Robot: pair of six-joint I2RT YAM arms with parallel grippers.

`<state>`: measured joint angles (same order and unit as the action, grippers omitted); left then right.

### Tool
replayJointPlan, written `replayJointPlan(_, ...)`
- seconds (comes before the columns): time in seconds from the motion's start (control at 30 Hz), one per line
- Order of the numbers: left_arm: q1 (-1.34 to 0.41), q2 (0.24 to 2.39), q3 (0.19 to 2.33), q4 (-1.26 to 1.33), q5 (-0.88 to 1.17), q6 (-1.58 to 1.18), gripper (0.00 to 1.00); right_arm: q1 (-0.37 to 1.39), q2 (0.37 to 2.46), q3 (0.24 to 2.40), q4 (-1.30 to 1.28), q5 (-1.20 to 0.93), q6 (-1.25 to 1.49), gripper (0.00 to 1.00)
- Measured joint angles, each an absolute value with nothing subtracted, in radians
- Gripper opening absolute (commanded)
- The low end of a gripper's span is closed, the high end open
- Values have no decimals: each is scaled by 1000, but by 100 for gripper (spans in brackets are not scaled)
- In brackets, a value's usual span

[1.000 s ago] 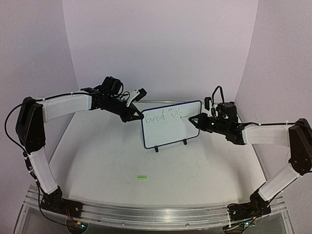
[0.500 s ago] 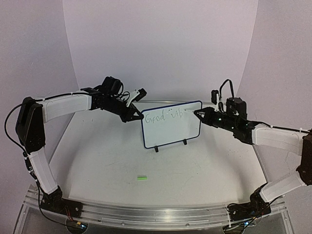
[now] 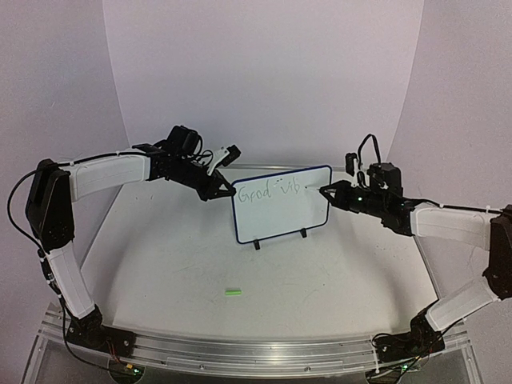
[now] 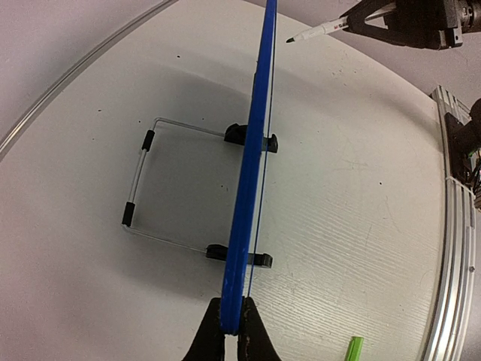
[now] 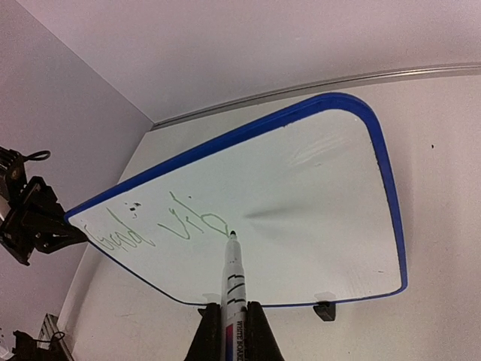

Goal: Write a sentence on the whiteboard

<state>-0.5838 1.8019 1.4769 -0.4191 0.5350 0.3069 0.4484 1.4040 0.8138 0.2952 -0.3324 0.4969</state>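
Note:
The whiteboard (image 3: 280,210) stands upright on two black feet at the table's middle back. It bears green writing (image 3: 268,190), "Good vib", along its top; the writing also shows in the right wrist view (image 5: 161,226). My left gripper (image 3: 226,191) is shut on the board's left edge; the left wrist view shows the blue rim (image 4: 252,165) edge-on between the jaws (image 4: 231,331). My right gripper (image 3: 340,194) is shut on a white marker (image 5: 233,289), whose tip is just off the board near the end of the "b".
A green marker cap (image 3: 233,293) lies on the table in front of the board, also seen in the left wrist view (image 4: 354,349). A wire stand (image 4: 143,184) props the board from behind. An aluminium rail (image 3: 256,348) runs along the near edge.
My right arm has risen and drawn back to the right, then come down slightly, with the marker tip just off the board near the end of the writing. The left arm and board have not moved.

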Motion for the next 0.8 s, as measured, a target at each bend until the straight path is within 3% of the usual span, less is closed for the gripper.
replayJointPlan(0.8,-584,1802,1477,-419,533,307,0,448,1473,865,292,-330,500,0)
